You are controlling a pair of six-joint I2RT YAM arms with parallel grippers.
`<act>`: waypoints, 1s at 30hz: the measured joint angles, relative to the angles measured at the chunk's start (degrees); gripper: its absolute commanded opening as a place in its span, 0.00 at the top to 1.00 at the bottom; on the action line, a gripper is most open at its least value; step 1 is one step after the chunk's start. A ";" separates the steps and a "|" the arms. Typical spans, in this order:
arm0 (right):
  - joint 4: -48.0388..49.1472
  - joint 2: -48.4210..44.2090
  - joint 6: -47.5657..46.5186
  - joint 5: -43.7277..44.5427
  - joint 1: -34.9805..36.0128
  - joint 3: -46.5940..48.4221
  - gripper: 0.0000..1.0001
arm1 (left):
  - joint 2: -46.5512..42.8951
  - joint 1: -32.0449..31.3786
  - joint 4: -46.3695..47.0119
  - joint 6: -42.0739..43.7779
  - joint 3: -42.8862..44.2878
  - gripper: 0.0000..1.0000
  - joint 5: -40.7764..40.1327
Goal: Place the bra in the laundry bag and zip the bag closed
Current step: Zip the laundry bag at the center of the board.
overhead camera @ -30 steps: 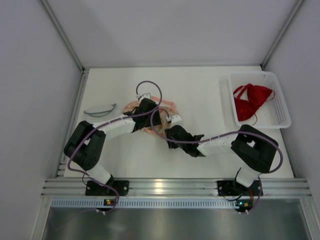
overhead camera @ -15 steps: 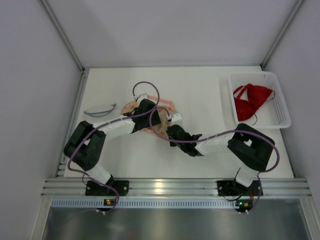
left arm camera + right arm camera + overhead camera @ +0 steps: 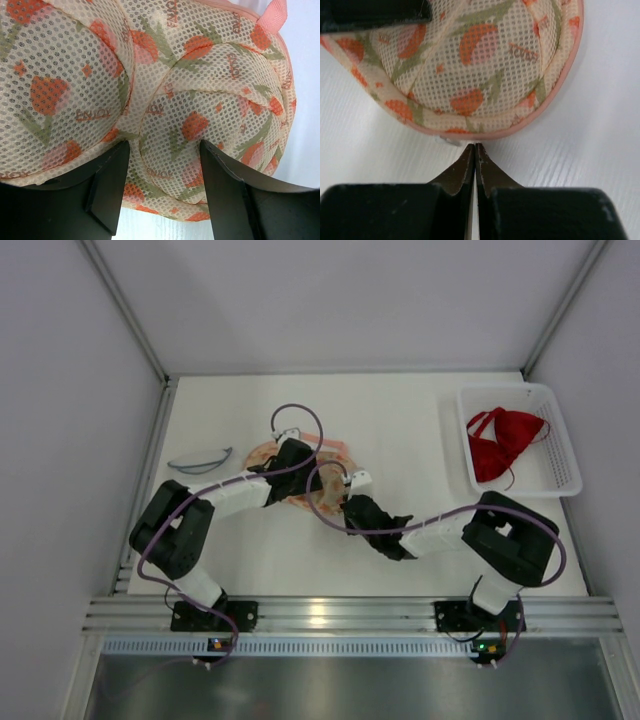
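Note:
The laundry bag is a domed cream mesh pouch with orange flowers and a pink rim; in the top view it lies mid-table under both grippers. My left gripper is open, its fingers straddling one lobe of the bag from above. My right gripper is shut and empty, its tips touching the bag's pink rim next to a small white zip pull. The red bra lies in the white basket at the far right, away from both grippers.
A thin grey curved item lies on the table left of the bag. White walls close in the table on the left, back and right. Both arms' purple cables loop over the bag area.
My right gripper has shifted slightly to the right along the bag's near rim. The left gripper has stayed on the bag.

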 measured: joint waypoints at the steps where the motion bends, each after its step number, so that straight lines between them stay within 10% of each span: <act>1: 1.73 -0.74 -0.76 -0.76 0.00 -1.33 1.00 | -0.02 -0.02 0.04 0.35 0.04 0.36 0.02; 5: 8.22 -4.79 -3.87 -4.90 0.00 -7.26 1.00 | -0.02 0.09 0.04 1.29 0.15 0.36 0.35; 8: 10.01 -6.27 -5.64 -8.28 0.02 -8.48 0.68 | -0.02 0.28 0.00 2.58 0.35 0.36 1.18; 12: 12.00 -6.29 -7.63 -12.74 0.04 -8.44 0.51 | 0.00 0.42 -0.04 4.48 0.66 0.36 2.01; 30: 7.30 0.33 -7.69 -13.84 0.02 -1.20 0.58 | -0.02 0.52 -0.07 6.10 1.18 0.36 3.74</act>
